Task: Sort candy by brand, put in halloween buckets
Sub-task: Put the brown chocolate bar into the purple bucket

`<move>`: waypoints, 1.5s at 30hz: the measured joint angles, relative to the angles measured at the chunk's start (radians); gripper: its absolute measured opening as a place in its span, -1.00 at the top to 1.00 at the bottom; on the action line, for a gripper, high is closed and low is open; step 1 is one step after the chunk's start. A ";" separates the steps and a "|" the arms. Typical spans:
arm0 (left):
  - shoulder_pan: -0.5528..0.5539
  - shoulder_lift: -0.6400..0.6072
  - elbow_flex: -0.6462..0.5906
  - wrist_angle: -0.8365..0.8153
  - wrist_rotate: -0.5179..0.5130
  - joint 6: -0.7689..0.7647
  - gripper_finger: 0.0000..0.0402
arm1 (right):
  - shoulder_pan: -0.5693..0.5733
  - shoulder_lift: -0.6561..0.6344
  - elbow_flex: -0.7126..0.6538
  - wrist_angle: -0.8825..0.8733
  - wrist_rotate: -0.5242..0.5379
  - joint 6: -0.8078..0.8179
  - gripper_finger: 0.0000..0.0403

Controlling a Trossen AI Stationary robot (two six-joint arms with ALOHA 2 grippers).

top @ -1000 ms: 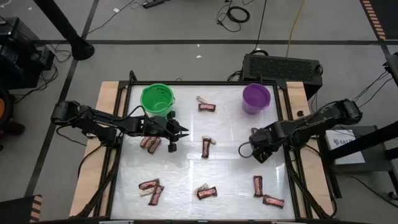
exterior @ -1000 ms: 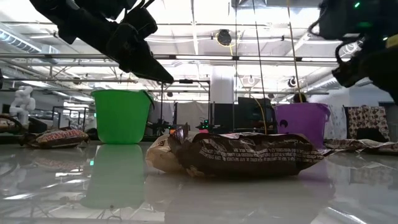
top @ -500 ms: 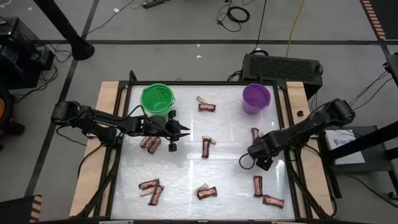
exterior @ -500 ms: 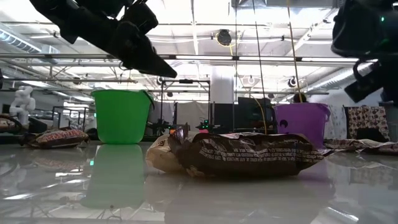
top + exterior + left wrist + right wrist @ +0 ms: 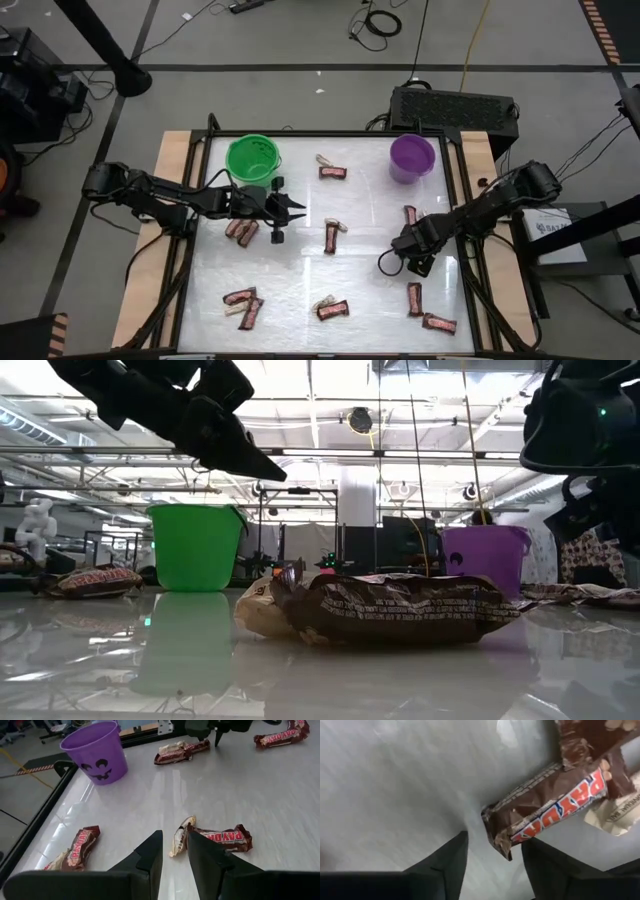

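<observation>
White glossy tabletop (image 5: 370,290) carries dark red-brown wrapped candy bars (image 5: 333,309) scattered along its near edge. Mid-table, the right gripper (image 5: 430,248) hovers with fingers apart; the left gripper (image 5: 296,208), fingers slightly parted, hangs beside more bars (image 5: 241,231). Farthest stand the bright green plastic bucket (image 5: 252,157) left and purple plastic bucket (image 5: 411,157) right.

Candy mid-front; more candy (image 5: 333,309) flanks it.

light: bright overhead | glare: glossy table (image 5: 120,670) mirrors ceiling lights | blur: close wrapper soft
</observation>
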 joint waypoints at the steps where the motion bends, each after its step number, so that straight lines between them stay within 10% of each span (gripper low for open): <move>1: 0.000 0.000 0.000 0.002 0.000 0.001 0.51 | 0.000 0.002 -0.001 0.000 0.000 -0.004 0.19; 11: 0.000 0.000 0.000 0.026 0.000 0.024 0.51 | -0.001 -0.030 -0.007 0.001 0.029 -0.009 0.95; 26: 0.000 0.000 0.000 0.025 0.000 0.050 0.51 | -0.001 -0.052 0.231 -0.206 0.044 -0.019 1.00; 35: 0.000 -0.079 0.001 -0.135 -0.189 0.025 0.51 | -0.024 -0.053 0.470 -0.196 0.292 -0.261 1.00; 45: 0.033 -0.215 -0.059 -0.246 -0.274 -0.023 0.51 | -0.342 -0.053 0.548 -0.185 0.478 -0.531 1.00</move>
